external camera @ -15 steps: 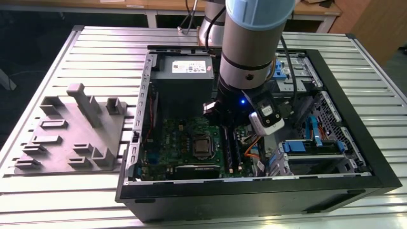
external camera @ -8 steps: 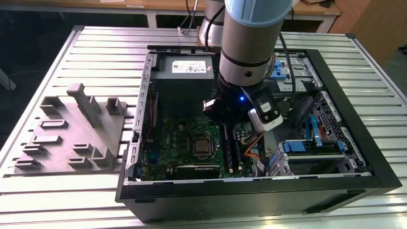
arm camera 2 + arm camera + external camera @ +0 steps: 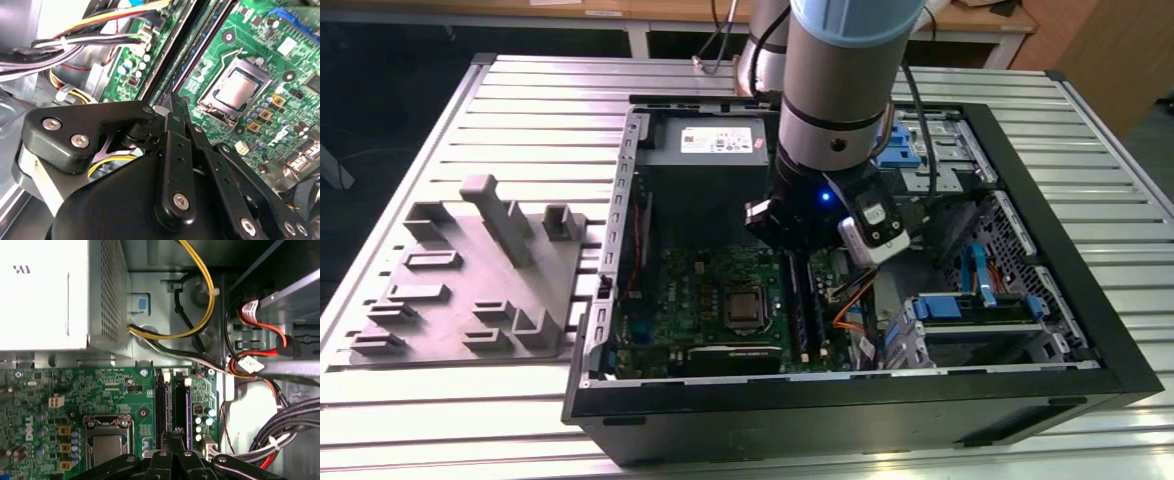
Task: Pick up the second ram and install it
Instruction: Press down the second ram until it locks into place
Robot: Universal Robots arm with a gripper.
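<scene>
Two long dark memory slots run side by side next to the CPU socket [image 3: 107,442] on the green motherboard [image 3: 60,390]. A dark stick, which I take for the second ram [image 3: 180,405] [image 3: 802,305], stands in the slot farther from the socket. My gripper [image 3: 175,432] [image 3: 172,100] is shut, its two black fingertips pressed together right over one end of these slots. I cannot tell whether the tips touch the ram. In the exterior view the arm's wrist [image 3: 834,200] reaches down into the open computer case [image 3: 854,400].
A grey plastic tray [image 3: 467,290] with upright posts lies on the slatted table at the exterior view's left. Inside the case are the power supply [image 3: 45,295], yellow and black cable bundles [image 3: 200,305], and a drive cage with blue clips [image 3: 974,310].
</scene>
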